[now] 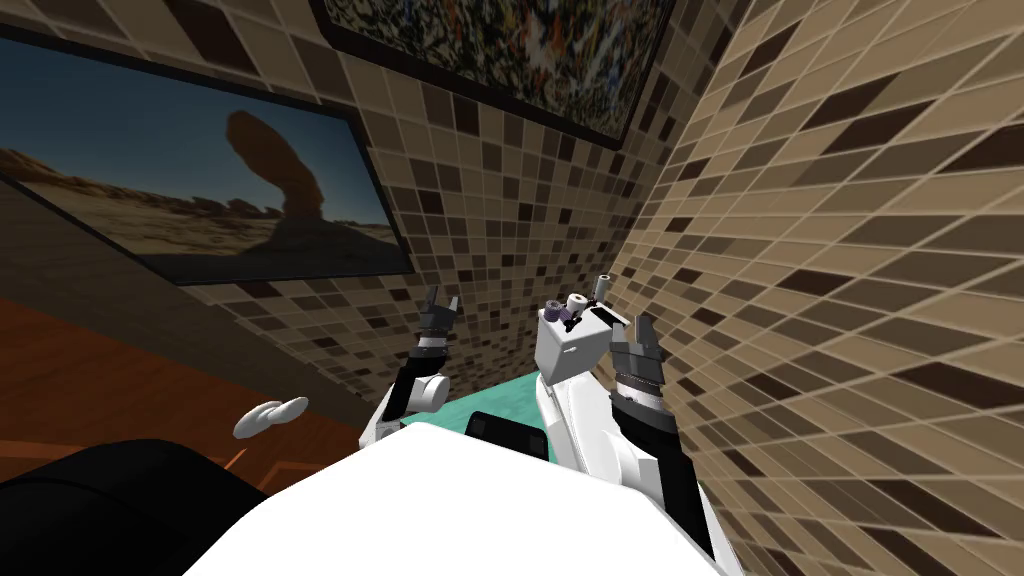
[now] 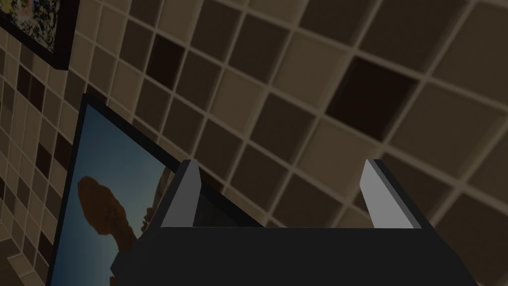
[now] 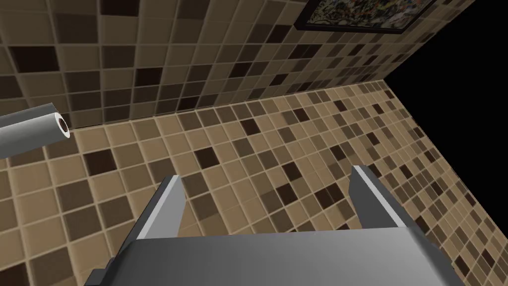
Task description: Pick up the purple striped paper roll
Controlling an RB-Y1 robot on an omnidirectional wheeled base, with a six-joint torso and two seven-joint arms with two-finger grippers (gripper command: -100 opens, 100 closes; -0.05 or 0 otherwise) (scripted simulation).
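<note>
The purple striped roll (image 1: 567, 318) is small and round like a tube. It sits on the flat top of a white box (image 1: 565, 358) with square sides, near the top's edge on the left gripper's side. A plain white roll (image 1: 578, 303) is just beside it, closer to the wall. A thin roll (image 1: 603, 288) stands upright at the top's far corner, by the tiled wall (image 1: 800, 250) of little brown and tan squares.

The right gripper (image 1: 643, 328) (image 3: 266, 174) is near the box's other side and does not touch it. Its two flat grey fingers are wide apart and hold nothing. In the right wrist view a pale grey roll (image 3: 32, 129) with a dark round hole in its end shows off to one side of the fingers. I cannot tell which roll it is.

The left gripper (image 1: 444, 298) (image 2: 281, 164) is well apart from the box. Its fingers are wide apart too, with nothing between them.
</note>
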